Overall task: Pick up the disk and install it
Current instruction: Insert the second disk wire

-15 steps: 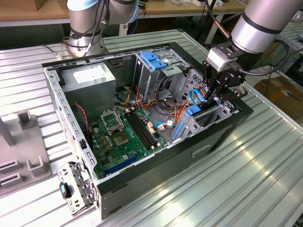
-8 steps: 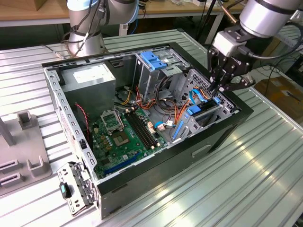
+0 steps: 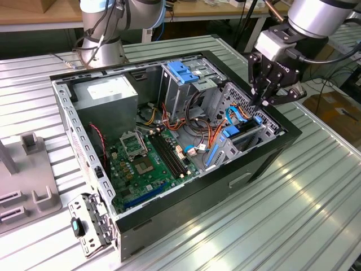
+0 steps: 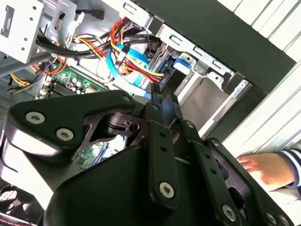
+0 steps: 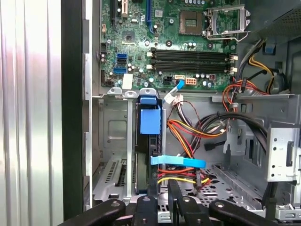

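The disk [image 5: 142,165] stands on edge in the drive bay at the front corner of the open computer case [image 3: 192,209], on the exterior view's right. Its blue plastic rail tab [image 5: 150,121] caps the end, and the same blue rail [image 3: 232,134] is seen in the exterior view. My gripper [image 3: 263,105] hangs just above that bay with its black fingers drawn together and nothing between them. In both wrist views the gripper [image 4: 159,96] [image 5: 162,187] points down at the disk's end, beside a blue ribbon cable [image 5: 178,161] and red-yellow power wires.
A grey power-supply box [image 3: 107,93], a tall metal cage with a light-blue latch [image 3: 183,70] and the green motherboard [image 3: 146,164] fill the case. A second arm's base [image 3: 101,48] stands behind it. A person's hand [image 4: 263,170] rests on the table beside the case.
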